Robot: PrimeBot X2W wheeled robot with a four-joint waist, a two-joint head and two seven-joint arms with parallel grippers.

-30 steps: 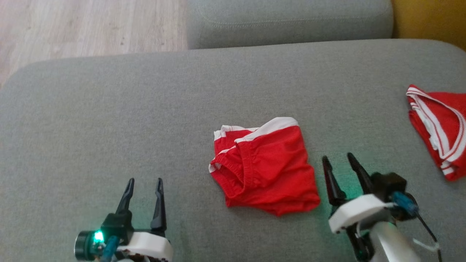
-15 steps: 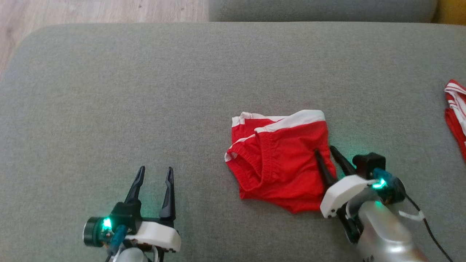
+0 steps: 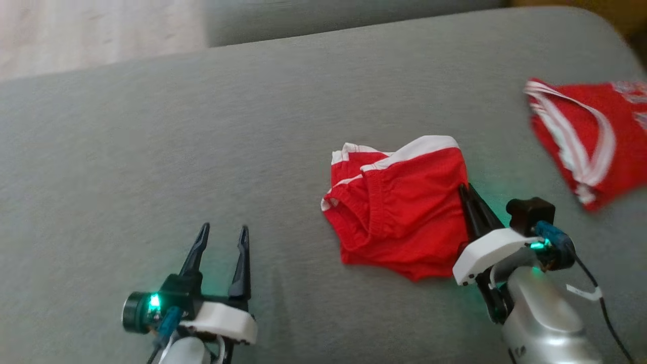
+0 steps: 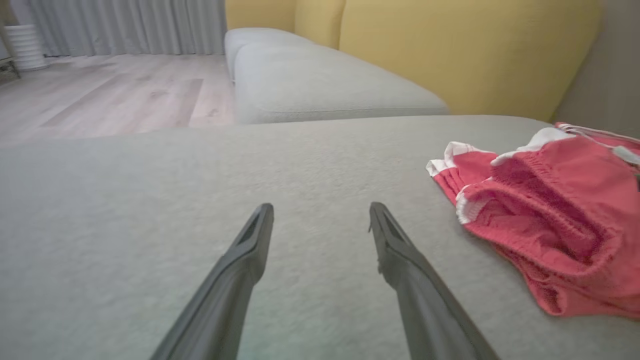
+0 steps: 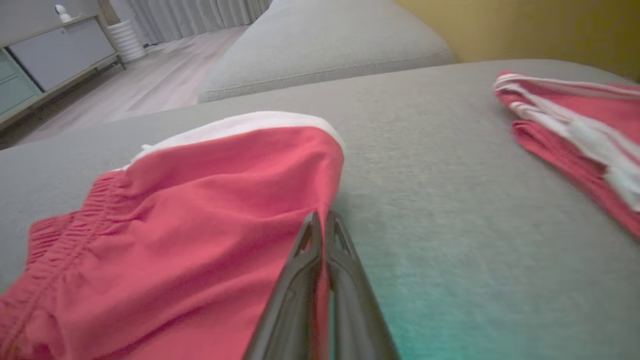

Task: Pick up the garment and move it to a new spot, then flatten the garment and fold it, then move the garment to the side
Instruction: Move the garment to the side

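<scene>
the red garment (image 3: 399, 212) lies crumpled near the middle of the grey sofa cushion (image 3: 202, 126). the right claw (image 3: 466, 189) is pinched together on its right edge, with red cloth between the fingers. the left claw (image 3: 225, 227) stands apart and empty, well to the garment's left. another red-and-white piece (image 3: 581, 131) lies at the far right.

Tally: two garments, two grippers, two seat cushions, a few singles.
Red garments with white trim, two: near garment (image 3: 404, 202) at centre, far garment (image 3: 591, 136) off to the right. Grippers, two: left gripper (image 3: 225, 227) and right gripper (image 3: 465, 188), two dark fingers (image 4: 235, 280) apiece, four in all. Grey seat cushions, two: front cushion (image 3: 151, 151) under both garments, rear cushion (image 4: 320, 85) behind it. Singles, out by the wood floor (image 4: 100, 95): one white ribbed bin (image 5: 122, 40), one low cabinet (image 5: 60, 55), one grey curtain (image 4: 125, 25).
</scene>
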